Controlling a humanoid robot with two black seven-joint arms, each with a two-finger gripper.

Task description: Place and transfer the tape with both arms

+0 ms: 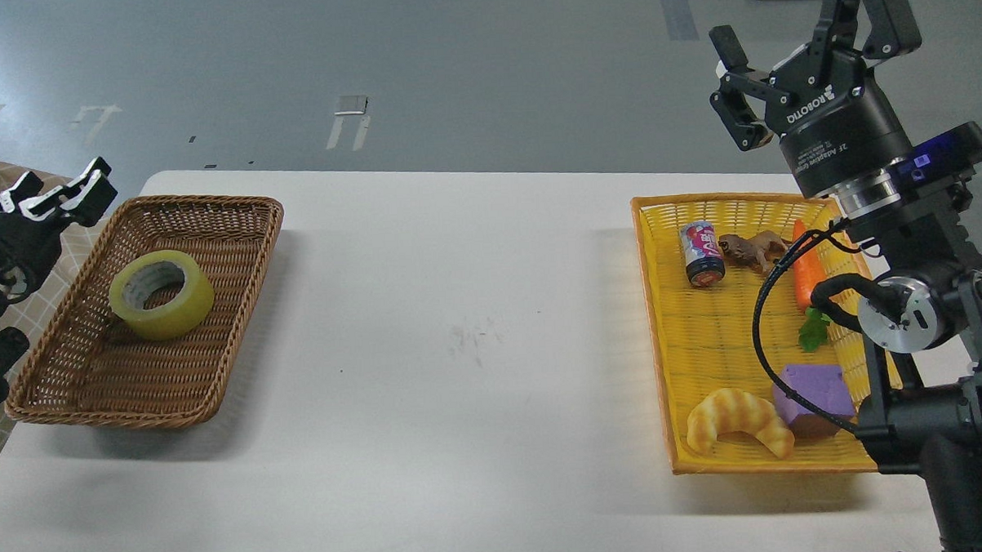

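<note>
- the tape (162, 293) lies flat in the brown basket (239, 317).
- the left gripper (76, 192) is just beside the basket; i cannot tell its gap.
- the right gripper (733, 88) is wide open, holding nothing, far off.
- drop the left one straight down, pinch one wall of the ring.

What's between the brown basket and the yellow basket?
Only bare white table in the head view; nothing sits between brown basket and yellow basket.

Bare white table (459, 310) lies open between brown basket (239, 317) and crowded yellow basket (666, 368).
</note>
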